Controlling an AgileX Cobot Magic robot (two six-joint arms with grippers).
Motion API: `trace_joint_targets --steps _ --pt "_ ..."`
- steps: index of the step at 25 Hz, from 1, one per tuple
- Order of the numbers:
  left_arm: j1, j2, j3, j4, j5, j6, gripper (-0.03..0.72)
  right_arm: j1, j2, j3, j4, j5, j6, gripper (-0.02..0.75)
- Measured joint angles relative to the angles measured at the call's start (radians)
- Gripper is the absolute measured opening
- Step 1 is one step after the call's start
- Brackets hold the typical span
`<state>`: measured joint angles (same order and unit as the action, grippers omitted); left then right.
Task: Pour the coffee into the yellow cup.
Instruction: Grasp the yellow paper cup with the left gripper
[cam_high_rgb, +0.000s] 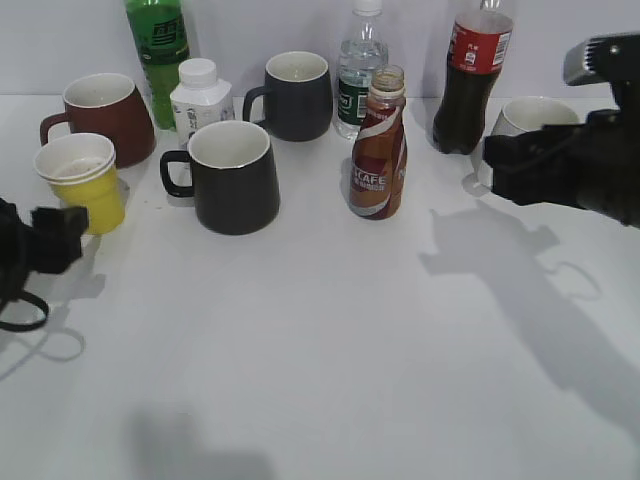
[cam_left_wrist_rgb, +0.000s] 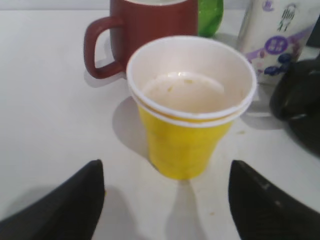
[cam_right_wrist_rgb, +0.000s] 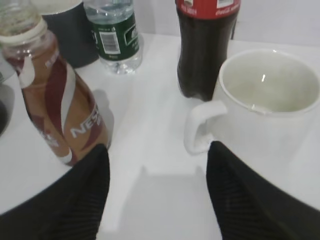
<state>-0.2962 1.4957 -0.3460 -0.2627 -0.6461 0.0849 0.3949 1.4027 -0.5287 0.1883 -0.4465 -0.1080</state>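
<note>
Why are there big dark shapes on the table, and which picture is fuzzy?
Exterior view: those are shadows of the arms on the white table, under the right gripper. Left wrist view: the small yellow ribbed plastic cup looks soft, slightly blurred. Right wrist view: the brown swirl-labelled coffee bottle looks blurry.

Bright, even light washes the white surface (cam_high_rgb: 330, 330) nearly featureless. Soft grey arm shadows fall toward the camera (the source sits high and behind the bottles). Both wrist views are slightly soft, with the dark fingers (cam_right_wrist_rgb: 75, 200) blurred at the bottom edge.
</note>
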Motion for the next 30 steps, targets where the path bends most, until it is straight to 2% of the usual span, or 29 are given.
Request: trace_joint_targets --steps 4,7,10,13,27,30 --pt "0.000 0.115 0.000 0.020 -0.092 0.000 0.629 0.000 0.035 0.000 -0.220 -0.107 0.198 0.517" --pt "0.000 0.188 0.001 0.040 -0.250 0.000 0.634 0.000 0.069 0.000 -0.305 -0.187 0.272 0.540" --pt "0.000 0.248 0.001 0.050 -0.423 0.000 0.635 0.000 0.110 0.000 -0.326 -0.248 0.289 0.547" --pt "0.000 0.300 -0.006 0.062 -0.492 0.000 0.636 0.000 0.150 0.000 -0.343 -0.295 0.293 0.547" --pt "0.008 0.467 -0.218 0.094 -0.496 0.000 0.636 0.000 0.203 0.000 -0.359 -0.344 0.286 0.547" --pt "0.008 0.485 -0.249 0.094 -0.496 0.000 0.606 0.000 0.205 0.000 -0.360 -0.345 0.266 0.547"
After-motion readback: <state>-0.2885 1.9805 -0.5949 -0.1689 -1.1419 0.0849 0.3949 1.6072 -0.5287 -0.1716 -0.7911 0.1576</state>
